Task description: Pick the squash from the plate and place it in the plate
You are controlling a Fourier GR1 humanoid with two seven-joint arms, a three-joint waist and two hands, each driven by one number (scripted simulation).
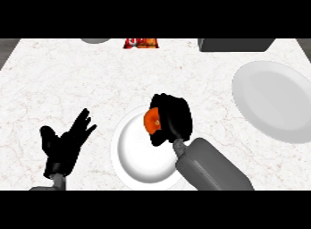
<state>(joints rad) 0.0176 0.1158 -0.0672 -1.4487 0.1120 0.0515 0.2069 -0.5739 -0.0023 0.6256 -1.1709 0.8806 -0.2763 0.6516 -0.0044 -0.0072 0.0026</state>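
Right hand: the right hand [172, 117] sits at the centre of the frame, fingers and thumb curled round the squash [152, 120], which shows as an orange patch on the hand's left side.
Squash: over the upper right part of the near plate [141, 156]; whether it rests on the plate or is already lifted off it I cannot tell.
Right forearm: the grey forearm [211, 167] runs down to the lower right of centre and covers the near plate's right edge.
Near plate: white, lower centre of the frame, bare apart from the squash.
Left hand: the left hand [65, 142] is at the lower left, fingers spread and upright, resting, well apart from both plates.
Far plate: the larger grey-white far plate [277, 100] lies at the right of the frame, apart from the near plate; I take it as the goal.
Back edge: a dark box [236, 44], a red packet [141, 43] and a grey rounded thing [95, 40] sit along the top.
Risk: the hand hides most of the squash, so the hold is hard to judge; a round squash could roll out during the carry rightward.
Risk at placing: letting go too near the far plate's left rim could send the squash rolling onto the counter [65, 76].
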